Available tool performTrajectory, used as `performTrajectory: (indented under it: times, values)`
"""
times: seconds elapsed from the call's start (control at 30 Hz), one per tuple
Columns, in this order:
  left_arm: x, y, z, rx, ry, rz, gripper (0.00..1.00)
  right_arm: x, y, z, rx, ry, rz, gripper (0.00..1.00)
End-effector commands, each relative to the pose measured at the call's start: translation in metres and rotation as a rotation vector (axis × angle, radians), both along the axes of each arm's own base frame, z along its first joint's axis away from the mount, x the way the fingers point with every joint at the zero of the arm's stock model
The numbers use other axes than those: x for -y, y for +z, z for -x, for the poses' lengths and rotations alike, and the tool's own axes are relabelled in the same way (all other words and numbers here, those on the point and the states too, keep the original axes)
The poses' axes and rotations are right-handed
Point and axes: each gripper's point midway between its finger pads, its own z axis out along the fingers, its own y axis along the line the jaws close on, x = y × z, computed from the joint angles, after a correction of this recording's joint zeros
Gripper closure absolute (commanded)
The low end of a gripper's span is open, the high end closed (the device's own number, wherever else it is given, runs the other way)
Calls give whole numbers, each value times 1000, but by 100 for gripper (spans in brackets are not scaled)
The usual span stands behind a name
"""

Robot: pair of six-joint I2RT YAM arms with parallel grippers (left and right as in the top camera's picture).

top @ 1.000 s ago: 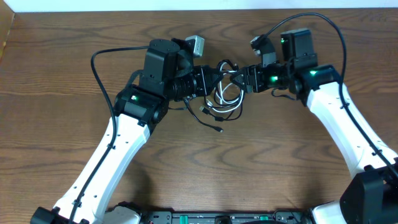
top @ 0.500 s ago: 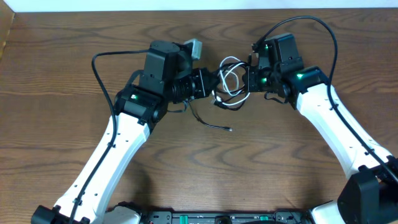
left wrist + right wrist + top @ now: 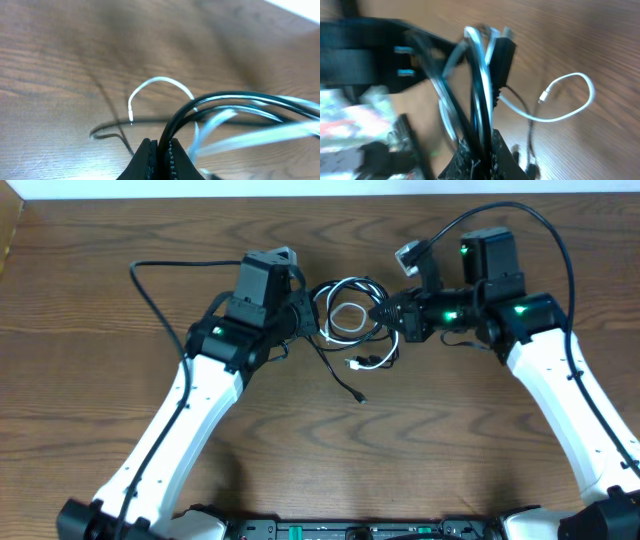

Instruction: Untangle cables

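The left gripper (image 3: pixel 159 152) and the right gripper (image 3: pixel 478 150) each pinch the cables (image 3: pixel 348 320); these look soft and light, probably best gripped near a plug (image 3: pixel 352 364).

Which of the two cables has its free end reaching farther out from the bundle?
The black cable: its free end trails well beyond the white cable, whose plug sits close under the loops.

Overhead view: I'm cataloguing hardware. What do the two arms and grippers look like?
The left arm and right arm have white links, black joint housings with green lights, and a black cable looping off each. The left gripper and right gripper are black.
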Motion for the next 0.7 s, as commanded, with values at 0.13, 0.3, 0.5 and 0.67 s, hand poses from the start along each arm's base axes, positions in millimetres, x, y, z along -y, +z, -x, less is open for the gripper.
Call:
performTrajectory:
  times: [0.13, 0.3, 0.5, 0.67]
  values:
    - [0, -44, -4, -115, -13, -57, 92, 8, 80, 34, 118, 293, -377, 99]
    - [4, -47, -2, -125, -50, -53, 93, 26, 93, 31, 156, 305, -432, 99]
    - [17, -42, 1, -83, -179, -42, 92, 34, 72, 9, 98, 152, -332, 99]
    - [26, -38, 1, -65, -227, -12, 92, 52, 25, -12, -15, -72, -117, 99]
